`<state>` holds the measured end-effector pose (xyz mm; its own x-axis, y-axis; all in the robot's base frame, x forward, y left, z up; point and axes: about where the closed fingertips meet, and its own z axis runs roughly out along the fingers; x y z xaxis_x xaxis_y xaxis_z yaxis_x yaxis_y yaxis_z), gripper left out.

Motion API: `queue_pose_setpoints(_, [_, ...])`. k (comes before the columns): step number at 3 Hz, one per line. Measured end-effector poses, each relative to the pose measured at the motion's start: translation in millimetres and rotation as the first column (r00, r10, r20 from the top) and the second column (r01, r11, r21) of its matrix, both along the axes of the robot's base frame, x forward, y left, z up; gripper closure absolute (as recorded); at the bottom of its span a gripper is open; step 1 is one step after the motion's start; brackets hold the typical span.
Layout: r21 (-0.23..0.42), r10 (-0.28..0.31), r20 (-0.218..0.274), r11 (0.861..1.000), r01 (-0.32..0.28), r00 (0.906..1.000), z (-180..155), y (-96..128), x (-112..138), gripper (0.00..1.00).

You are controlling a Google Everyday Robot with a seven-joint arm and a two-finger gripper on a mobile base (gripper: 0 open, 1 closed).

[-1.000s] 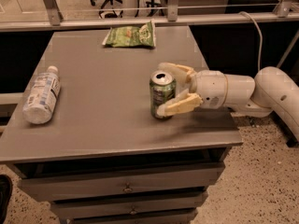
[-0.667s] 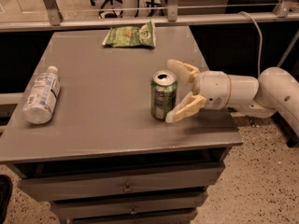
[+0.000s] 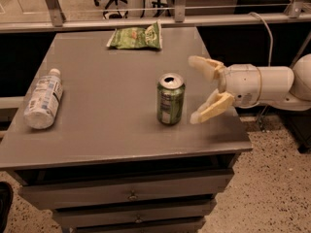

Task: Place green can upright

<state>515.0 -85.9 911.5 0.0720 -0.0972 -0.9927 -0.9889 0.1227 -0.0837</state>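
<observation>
The green can (image 3: 170, 99) stands upright on the grey table (image 3: 97, 130), right of its middle, with its silver pull-tab lid facing up. My gripper (image 3: 196, 89) is just right of the can, a little apart from it, and touches nothing. Its two cream fingers (image 3: 212, 108) are spread open and empty. The white arm comes in from the right edge of the view.
A clear plastic bottle (image 3: 43, 98) with a white cap lies on its side near the table's left edge. A flat green snack bag (image 3: 137, 36) lies at the back middle. Drawers sit below the tabletop. A rail runs behind the table.
My gripper has drawn back to the right. The can stays upright in the same spot.
</observation>
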Motion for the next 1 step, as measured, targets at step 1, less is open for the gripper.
queue_pose_setpoints(1, [-0.007,0.001,0.006,1.000,-0.001,1.0000,2.4,-3.8,-0.2,0.00])
